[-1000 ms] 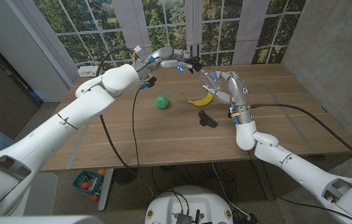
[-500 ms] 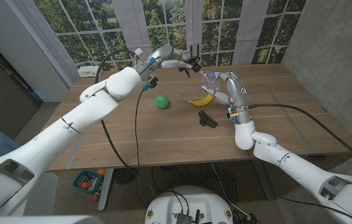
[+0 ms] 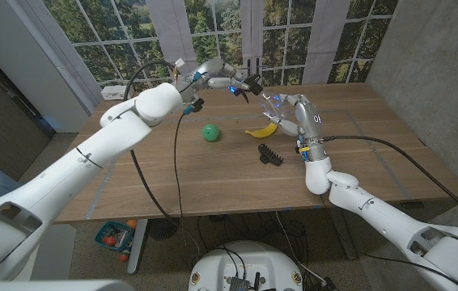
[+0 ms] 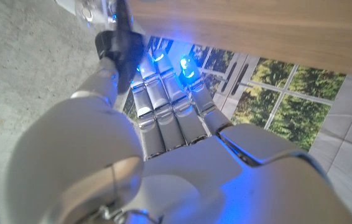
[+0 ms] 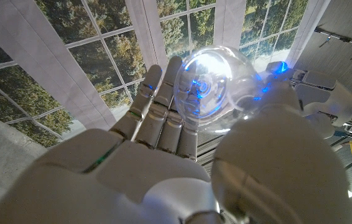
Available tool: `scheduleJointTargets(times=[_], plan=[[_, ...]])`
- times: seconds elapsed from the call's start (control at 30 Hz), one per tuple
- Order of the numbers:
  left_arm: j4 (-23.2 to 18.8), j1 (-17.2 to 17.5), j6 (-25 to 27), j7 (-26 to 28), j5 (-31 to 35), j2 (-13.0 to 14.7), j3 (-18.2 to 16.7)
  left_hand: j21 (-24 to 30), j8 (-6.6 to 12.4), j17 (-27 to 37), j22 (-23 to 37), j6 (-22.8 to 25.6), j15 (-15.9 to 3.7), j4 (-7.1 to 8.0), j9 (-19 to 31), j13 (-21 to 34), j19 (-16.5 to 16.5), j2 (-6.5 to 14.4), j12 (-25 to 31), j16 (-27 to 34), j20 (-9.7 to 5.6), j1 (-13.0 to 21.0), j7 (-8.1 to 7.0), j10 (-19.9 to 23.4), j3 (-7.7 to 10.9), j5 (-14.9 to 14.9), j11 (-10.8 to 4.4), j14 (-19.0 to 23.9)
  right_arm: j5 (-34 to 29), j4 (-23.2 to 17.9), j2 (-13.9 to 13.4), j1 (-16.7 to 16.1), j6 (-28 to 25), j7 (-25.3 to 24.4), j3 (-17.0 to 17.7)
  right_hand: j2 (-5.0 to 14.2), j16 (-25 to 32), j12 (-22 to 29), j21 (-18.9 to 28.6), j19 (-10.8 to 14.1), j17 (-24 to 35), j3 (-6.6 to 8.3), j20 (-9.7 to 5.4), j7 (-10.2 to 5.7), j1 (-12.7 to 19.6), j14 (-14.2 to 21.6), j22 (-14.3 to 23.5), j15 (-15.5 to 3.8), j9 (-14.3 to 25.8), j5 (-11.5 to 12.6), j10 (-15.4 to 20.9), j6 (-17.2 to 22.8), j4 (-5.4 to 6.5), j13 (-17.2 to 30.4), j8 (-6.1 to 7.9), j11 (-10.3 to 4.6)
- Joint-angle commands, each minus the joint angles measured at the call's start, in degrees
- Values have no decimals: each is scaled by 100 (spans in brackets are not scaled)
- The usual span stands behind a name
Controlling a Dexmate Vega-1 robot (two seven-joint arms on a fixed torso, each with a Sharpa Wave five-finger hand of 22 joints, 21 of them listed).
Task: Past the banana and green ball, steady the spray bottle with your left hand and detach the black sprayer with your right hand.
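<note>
- Since the roles look swapped against the task wording, note it first: the right hand (image 3: 298, 113) wraps the clear rounded plastic spray bottle (image 3: 273, 103), and the left hand (image 3: 227, 81) has its fingertips closed on the black plastic sprayer head (image 3: 250, 83).
- Both are held up in the air above the far part of the wooden worktop (image 3: 213, 178), beyond the yellow banana (image 3: 261, 130) and the small green ball (image 3: 209, 132).
- Judgement: the step in hand is the separation itself. I cannot tell from the head view whether the sprayer is already free of the bottle neck or only just beside it.
- To do it well: the bottle grip should be firm and steady, and the sprayer should be drawn straight along the neck axis, away from the bottle, not sideways. Any dip tube would need to clear the neck before the hands part further.
- Risk, as a judgement: the bottle wall is smooth and curved, so it may rotate in the palm if the sprayer is twisted hard.
- Right wrist view: the bottle (image 5: 216, 84) shows as a transparent globe, glinting blue, cradled between fingers and thumb of the right hand (image 5: 163, 143). No liquid is evident.
- Left wrist view: the sprayer (image 4: 123, 46) is a dark, narrow piece at the thumb tip of the left hand (image 4: 170, 124), fingers extended alongside.
</note>
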Motion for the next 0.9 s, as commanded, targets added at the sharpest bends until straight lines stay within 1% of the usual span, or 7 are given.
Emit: scheduleJointTargets(times=[0.03,0.17,0.27,0.4,0.53,0.7,0.9], plan=[[442,-1080,436,-2164,-739,166,582,-74,-217,-10,15,-306,-513,-55,-50,-5,-138,-284,-312,-244,-199,-326,-86,-665,-64,3,-146,-342,-162,236,183,65,-89,-13,105,1167,7,27,-18,0,32,6,-893,-1197,1153,23,7,-652,31,31,881,1272,40,18,35,-855],[563,-1043,144,-2274,-993,147,490,-100,-274,20,19,-454,-531,-204,-48,10,-190,-269,-446,-311,-143,-179,-268,-864,-2,18,-205,-519,-108,356,191,162,-226,-13,-8,1166,7,12,-19,-1,34,3,-892,-1196,1158,21,7,-653,37,33,867,1264,40,12,29,-855],[905,-992,-224,-2521,-1459,24,357,-62,-210,94,27,-304,-557,-395,-37,32,-80,-136,-419,-206,-185,271,-356,-684,122,22,-354,-440,-81,441,178,244,-352,-13,-126,1164,6,11,-20,-4,35,0,-893,-1209,1160,18,7,-653,49,35,870,1258,40,16,30,-855],[1209,-978,-539,-2765,-1856,-90,279,33,-175,177,50,-169,-599,-477,-14,70,62,105,-376,-47,-166,858,-360,-489,295,41,-368,-259,17,592,152,384,-510,-13,-347,1166,6,10,-21,-4,36,-4,-891,-1197,1162,18,7,-653,43,37,871,1266,43,23,22,-855],[1186,-976,-622,-2667,-1823,-71,282,101,-211,257,70,-251,-599,-489,10,172,76,103,-347,54,-157,1276,-469,-494,319,40,-420,-216,130,786,149,526,-575,-13,-541,1164,4,8,-26,-14,35,-10,-895,-1207,1159,14,6,-651,49,39,870,1266,48,30,21,-855],[741,-1077,-221,-2273,-1273,141,422,177,-251,350,86,-402,-568,-381,32,256,137,14,-289,165,-176,1234,-377,-437,153,5,-366,-182,326,1020,202,670,-654,-13,-717,1157,1,3,-34,-29,36,-17,-898,-1212,1166,5,6,-655,59,45,874,1272,46,32,20,-855],[323,-1252,344,-2099,-799,305,609,350,-309,294,92,-689,-507,-212,48,230,414,-100,-379,155,-171,813,-237,-594,-51,-7,-141,-128,531,1153,339,761,-905,-13,-796,1155,-1,-9,-40,-45,37,-31,-896,-1207,1173,-2,8,-653,71,59,861,1284,50,42,17,-854]])
